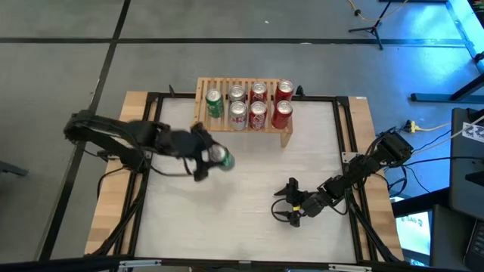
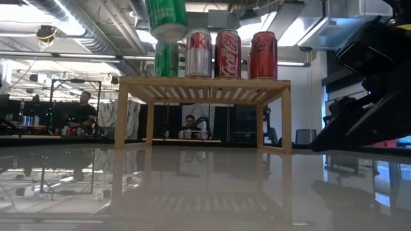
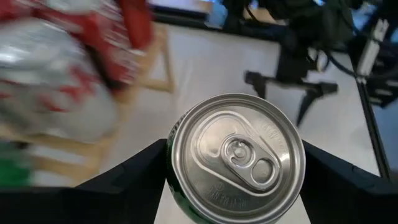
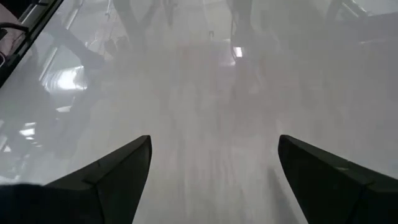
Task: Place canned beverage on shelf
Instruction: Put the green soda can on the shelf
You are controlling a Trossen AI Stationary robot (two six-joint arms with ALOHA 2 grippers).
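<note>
My left gripper [image 1: 214, 157] is shut on a green can [image 1: 221, 156], held in the air in front of the shelf [image 1: 261, 133]. The can's silver top [image 3: 239, 155] faces the left wrist camera. In the low view the can's bottom [image 2: 167, 18] shows at the picture's top, above the height of the shelf's slatted top [image 2: 204, 83]. The light-wood shelf stands at the table's far middle and bears several cans: one green [image 1: 214, 103], some silver [image 1: 237, 113] and some red [image 1: 282, 113]. My right gripper [image 1: 291, 202] is open, low over the table at the near right. My left gripper pinches the green can's side wall just below its top rim [image 3: 174, 140] between its two fingers [image 3: 134, 171], one on either side. The can is lifted clear of the table and the shelf, and stands about upright in the low view.
Black frame rails [image 1: 344, 143] run along the table's edges. The white tabletop [image 1: 249, 196] lies between the shelf and the near edge. Cables and stands lie beyond the table's right side. People sit in the room behind the shelf [image 2: 189, 125].
</note>
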